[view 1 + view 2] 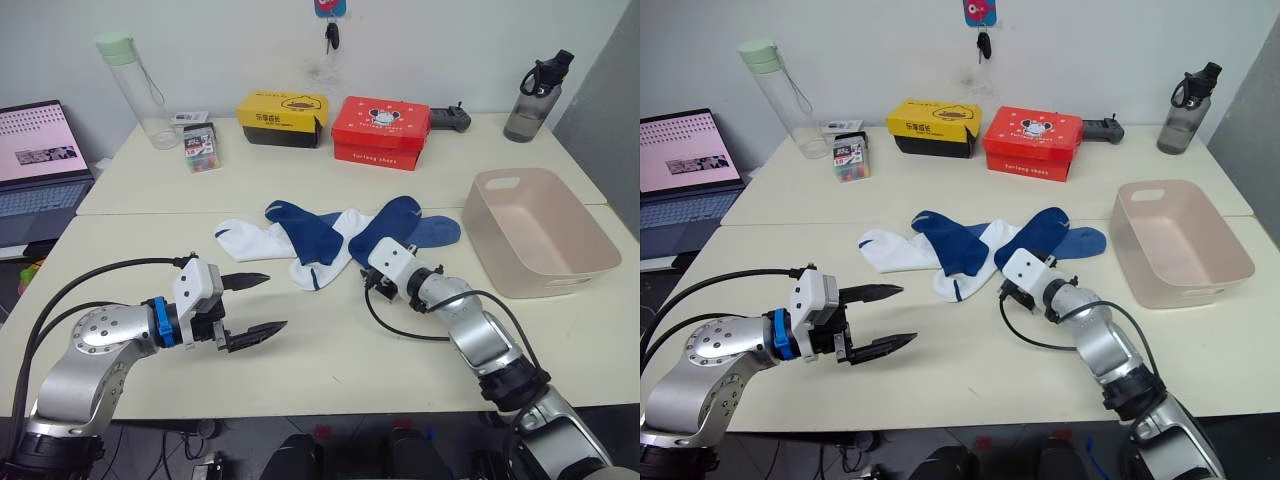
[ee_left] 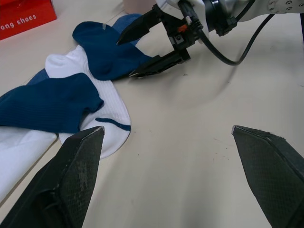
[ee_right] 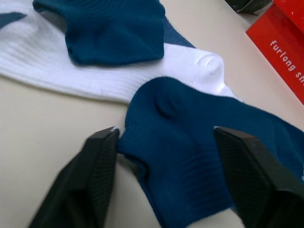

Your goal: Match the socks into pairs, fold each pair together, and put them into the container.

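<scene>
Sock sorting, opening step: right gripper (image 1: 352, 268) reaching for a navy sock (image 1: 388, 231), nothing paired yet.

Head views: the socks lie overlapped mid-table (image 1: 330, 340); the smooth, round-cornered pink container (image 1: 541, 232) stands empty to their right. Left gripper (image 1: 252, 304) hovers nearer the robot, jaws apart. Left wrist view: the ribbed white sock (image 2: 110, 109) shows a navy mark. Right wrist view: jaws apart, straddling the soft knit navy cuff; next, I judge, close and lift it.

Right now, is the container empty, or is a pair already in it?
Empty. The container shows only its bare pink floor, and the socks lie loose and unfolded in a pile on the table.
</scene>
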